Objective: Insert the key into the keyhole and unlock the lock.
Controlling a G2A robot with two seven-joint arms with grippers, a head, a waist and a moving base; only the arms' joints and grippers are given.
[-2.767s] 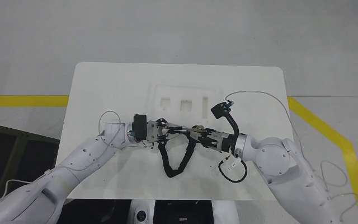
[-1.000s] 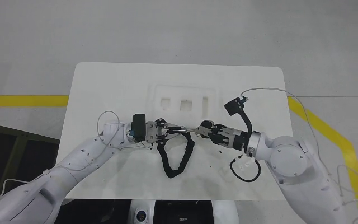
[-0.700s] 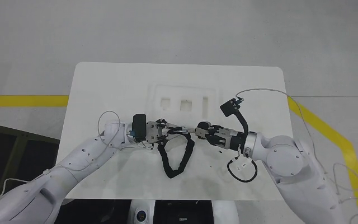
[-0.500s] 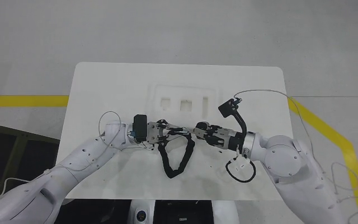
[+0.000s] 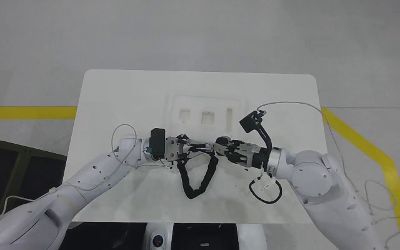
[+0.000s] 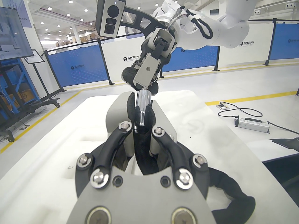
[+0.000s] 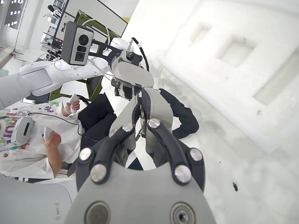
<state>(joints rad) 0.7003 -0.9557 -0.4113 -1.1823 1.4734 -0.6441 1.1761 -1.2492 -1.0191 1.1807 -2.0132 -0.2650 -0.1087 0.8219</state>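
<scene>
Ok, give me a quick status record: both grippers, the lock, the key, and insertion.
left gripper: shut on chain lock, gripping by its chrome cylinder
right gripper: shut on key, fingertips at the cylinder's free end
alignment: grippers face each other along the cylinder
insertion: keyhole hidden, cannot tell
</scene>
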